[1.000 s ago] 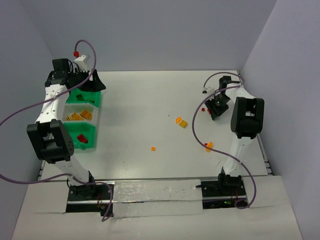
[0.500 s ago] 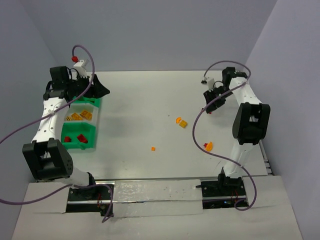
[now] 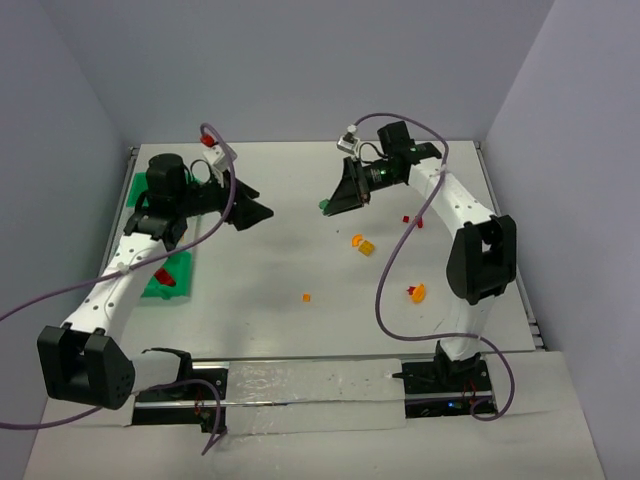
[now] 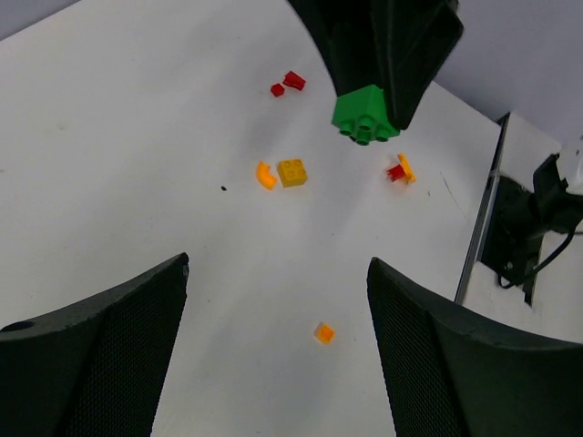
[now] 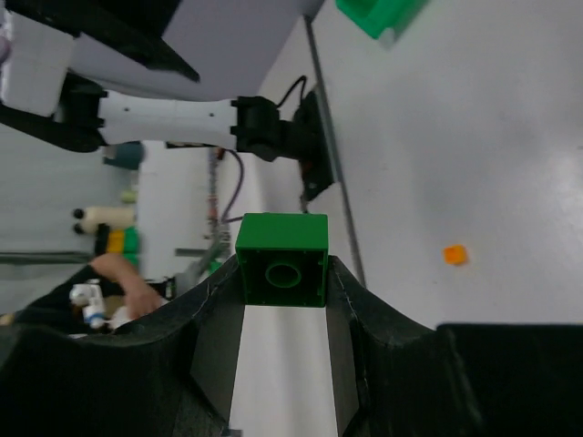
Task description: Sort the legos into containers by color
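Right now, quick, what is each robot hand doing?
Left gripper: open, empty.
Right gripper: closed on a green lego.

The containers (image 3: 148, 290) are largely covered by the left arm (image 3: 125, 262) in the top view; only a green corner is caught at the right wrist view's edge. The right gripper (image 4: 369, 107), closed on a green lego (image 4: 365, 118), is cut off atop the left wrist view.
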{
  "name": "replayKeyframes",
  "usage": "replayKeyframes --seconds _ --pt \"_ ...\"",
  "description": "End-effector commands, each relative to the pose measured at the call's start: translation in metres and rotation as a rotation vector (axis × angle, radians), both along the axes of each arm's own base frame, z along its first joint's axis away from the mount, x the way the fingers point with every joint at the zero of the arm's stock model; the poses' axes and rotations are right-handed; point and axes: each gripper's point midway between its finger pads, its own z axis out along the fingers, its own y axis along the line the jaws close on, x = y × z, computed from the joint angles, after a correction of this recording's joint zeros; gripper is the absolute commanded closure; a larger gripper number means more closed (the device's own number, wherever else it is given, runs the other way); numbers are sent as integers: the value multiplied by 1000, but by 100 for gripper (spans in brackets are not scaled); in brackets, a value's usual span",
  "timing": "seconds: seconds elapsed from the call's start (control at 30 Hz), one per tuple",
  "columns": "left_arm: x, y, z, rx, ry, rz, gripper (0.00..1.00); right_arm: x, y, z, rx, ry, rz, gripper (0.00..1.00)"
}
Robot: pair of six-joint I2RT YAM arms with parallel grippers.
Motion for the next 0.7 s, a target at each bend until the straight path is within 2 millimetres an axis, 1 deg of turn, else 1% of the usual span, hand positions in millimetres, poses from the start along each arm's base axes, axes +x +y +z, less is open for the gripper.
replayKeyframes --seconds 0.0,0.13,0.17,0.27,0.43,0.67 --pt "-1 -29 18 30 -162 -92 15 -6 12 21 117 172 72 100" --pt "-7 -48 7 70 -178 -125 14 -4 16 3 106 291 80 100" --pt "-6 -49 5 78 -177 -119 14 -4 17 1 103 304 81 100" --pt "-6 -55 4 87 -178 -112 14 -7 21 -1 94 333 83 100" --pt "-8 -72 2 96 -177 -131 13 -9 26 -1 87 360 86 100" --pt "-9 -92 -3 125 -181 -161 10 -15 33 0 81 367 94 100"
